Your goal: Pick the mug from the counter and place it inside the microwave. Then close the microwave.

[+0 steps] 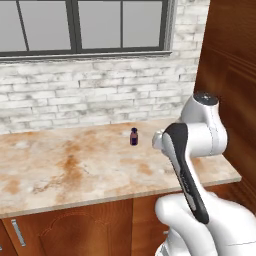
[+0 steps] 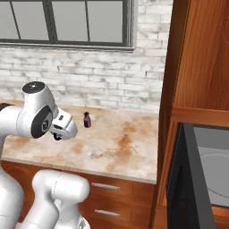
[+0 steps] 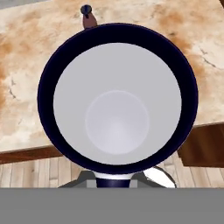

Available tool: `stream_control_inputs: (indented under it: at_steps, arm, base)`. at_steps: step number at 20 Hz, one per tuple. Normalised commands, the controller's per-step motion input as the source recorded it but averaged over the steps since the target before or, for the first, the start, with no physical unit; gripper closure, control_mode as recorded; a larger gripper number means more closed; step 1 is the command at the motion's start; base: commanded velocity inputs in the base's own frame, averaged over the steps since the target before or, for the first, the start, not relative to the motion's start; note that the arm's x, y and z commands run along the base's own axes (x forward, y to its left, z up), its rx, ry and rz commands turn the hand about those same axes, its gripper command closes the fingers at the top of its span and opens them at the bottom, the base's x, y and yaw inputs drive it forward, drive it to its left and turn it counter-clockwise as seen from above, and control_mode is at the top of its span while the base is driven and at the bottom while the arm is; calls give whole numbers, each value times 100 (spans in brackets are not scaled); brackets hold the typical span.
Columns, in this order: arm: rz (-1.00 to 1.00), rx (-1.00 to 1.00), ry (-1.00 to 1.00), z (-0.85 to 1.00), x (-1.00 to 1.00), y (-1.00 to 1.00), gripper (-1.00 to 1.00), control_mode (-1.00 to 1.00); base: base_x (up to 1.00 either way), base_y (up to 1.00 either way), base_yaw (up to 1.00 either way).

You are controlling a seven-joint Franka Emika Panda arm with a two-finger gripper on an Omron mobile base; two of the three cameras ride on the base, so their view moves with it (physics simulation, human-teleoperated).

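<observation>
Gripper [image 3: 114,177] clamped tight on the mug [image 3: 117,94].

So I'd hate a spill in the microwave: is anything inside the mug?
Nothing: the hand view looks straight into the mug, showing bare pale walls and floor. Past its rim lie the counter and small bottle; whatever sits directly beneath the mug is covered.

Smooth, matt white interior and dark blue rim on the mug [image 3: 117,100]; polished marble-look counter [image 1: 75,170] (rust-blotched) over glossy reddish wood cabinets [image 1: 75,232], metal handles; rough whitewashed brick wall [image 1: 90,95] behind.
</observation>
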Motion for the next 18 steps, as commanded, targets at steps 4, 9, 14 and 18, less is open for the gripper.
stream_control_inputs:
  at_steps: [4, 9, 14, 18]
  arm:
    - [2, 5, -6, 45, -76, 0, 100, -100]
    - [1, 0, -1, -6, -56, 0, 100, -100]
    - [-2, 0, 0, 0, 0, 6, 100, -100]
    - [0, 0, 0, 0, 0, 0, 100, -100]
  base:
    - [0, 0, 0]
    - [0, 0, 0]
    - [0, 0, 0]
    - [0, 0, 0]
